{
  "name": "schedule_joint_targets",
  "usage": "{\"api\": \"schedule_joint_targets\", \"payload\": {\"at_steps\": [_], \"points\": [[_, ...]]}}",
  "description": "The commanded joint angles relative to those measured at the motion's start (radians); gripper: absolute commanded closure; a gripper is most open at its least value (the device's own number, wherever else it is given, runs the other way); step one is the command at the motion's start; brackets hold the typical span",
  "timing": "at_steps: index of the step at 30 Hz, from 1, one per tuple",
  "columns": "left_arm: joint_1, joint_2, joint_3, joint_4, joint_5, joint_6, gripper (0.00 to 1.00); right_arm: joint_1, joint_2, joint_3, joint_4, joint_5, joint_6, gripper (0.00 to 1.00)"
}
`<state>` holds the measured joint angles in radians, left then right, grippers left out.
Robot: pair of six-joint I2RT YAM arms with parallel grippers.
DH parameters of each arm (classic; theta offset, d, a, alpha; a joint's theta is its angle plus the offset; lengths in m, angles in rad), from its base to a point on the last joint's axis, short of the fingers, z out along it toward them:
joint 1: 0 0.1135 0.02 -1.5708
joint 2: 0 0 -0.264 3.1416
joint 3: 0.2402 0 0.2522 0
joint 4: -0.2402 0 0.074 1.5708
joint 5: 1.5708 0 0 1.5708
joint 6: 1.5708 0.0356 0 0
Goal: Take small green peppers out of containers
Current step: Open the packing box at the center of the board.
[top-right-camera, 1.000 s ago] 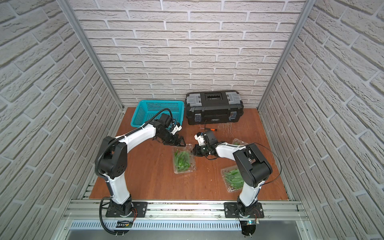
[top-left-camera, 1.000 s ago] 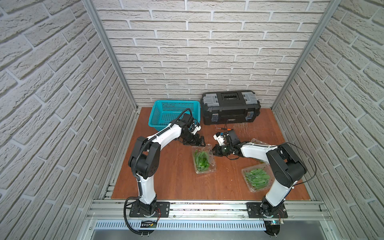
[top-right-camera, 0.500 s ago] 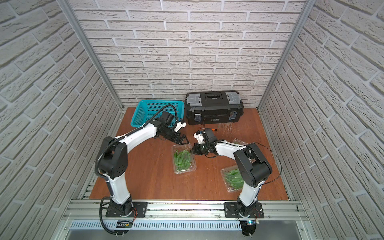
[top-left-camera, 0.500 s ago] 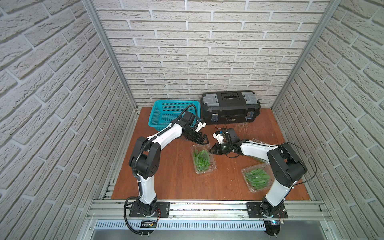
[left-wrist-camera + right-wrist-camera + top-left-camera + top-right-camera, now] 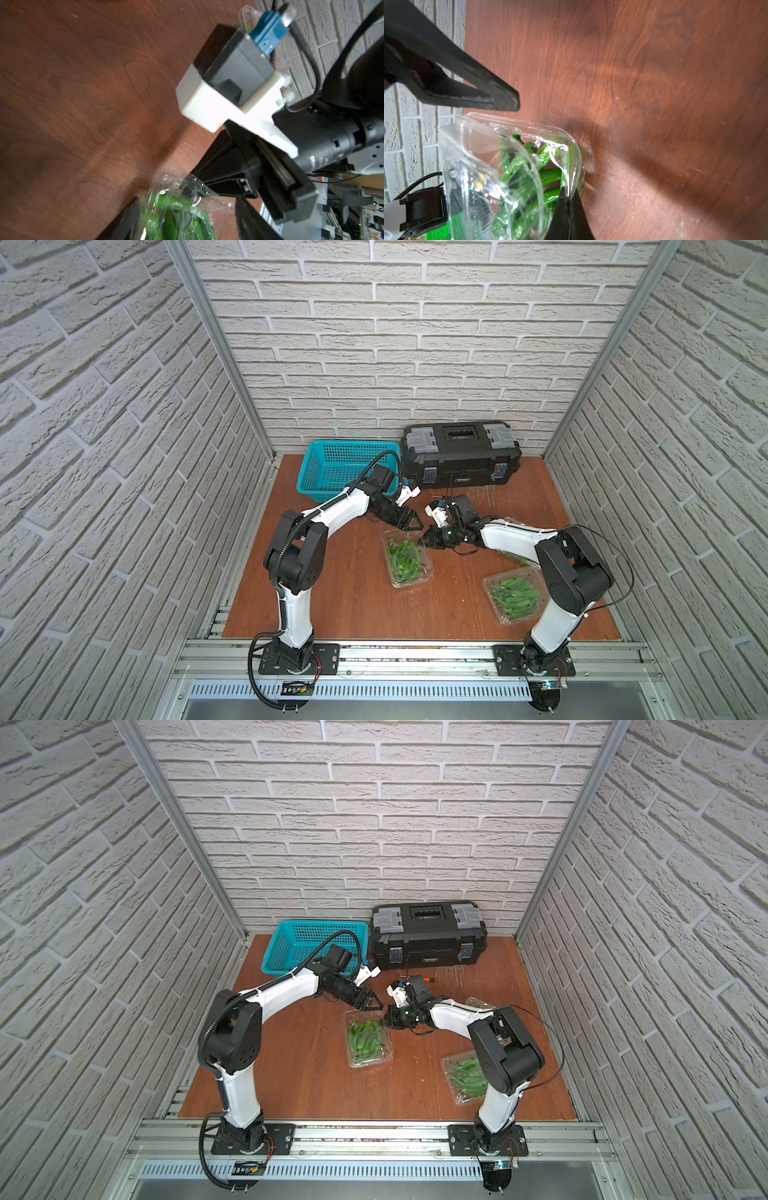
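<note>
The small green peppers (image 5: 402, 560) are glossy, slender and slightly curved. They are heaped in the middle container (image 5: 415, 581), a thin clear plastic punnet lying near the table's centre. In the right wrist view its lid is raised and crumpled at one corner, with the peppers showing through. The right gripper (image 5: 427, 540) has its jaws pressed together on that plastic edge at the far right corner (the pinch is on plastic, beside the peppers). The left gripper (image 5: 412, 524) hovers at the far edge of the same container with its jaws apart. In the left wrist view its fingers (image 5: 249, 224) stand either side of the plastic corner; whether they touch it I cannot tell.

The two grippers' tips are close together. Open wood lies to the left of the middle container and on its near side. A second container (image 5: 509, 619) of peppers lies near right, beside the right arm. A third container (image 5: 478, 1003) is mostly hidden behind that arm. A teal basket (image 5: 309, 472) and, right of it, a black toolbox (image 5: 461, 452) stand along the far edge.

The table (image 5: 332, 593) is reddish-brown wood grain, lightly scuffed. White brick walls (image 5: 374, 344) close three sides, and a metal rail (image 5: 415, 655) runs along the near edge.
</note>
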<state>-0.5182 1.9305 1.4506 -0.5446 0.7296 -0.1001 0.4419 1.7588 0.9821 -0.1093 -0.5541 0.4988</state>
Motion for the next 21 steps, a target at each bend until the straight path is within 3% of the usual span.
{"api": "schedule_joint_targets", "payload": {"at_steps": [1, 16, 21], "points": [[-0.009, 0.027, 0.004, -0.004, 0.039, 0.011, 0.30, 0.006, -0.015, 0.024, 0.012, -0.008, -0.009, 0.97], [-0.025, 0.052, 0.003, -0.049, 0.140, 0.019, 0.62, 0.006, 0.030, 0.044, -0.001, 0.039, 0.003, 0.97], [-0.026, 0.059, -0.008, -0.056, 0.143, 0.020, 0.86, 0.006, 0.036, 0.052, 0.005, 0.045, 0.018, 0.97]]}}
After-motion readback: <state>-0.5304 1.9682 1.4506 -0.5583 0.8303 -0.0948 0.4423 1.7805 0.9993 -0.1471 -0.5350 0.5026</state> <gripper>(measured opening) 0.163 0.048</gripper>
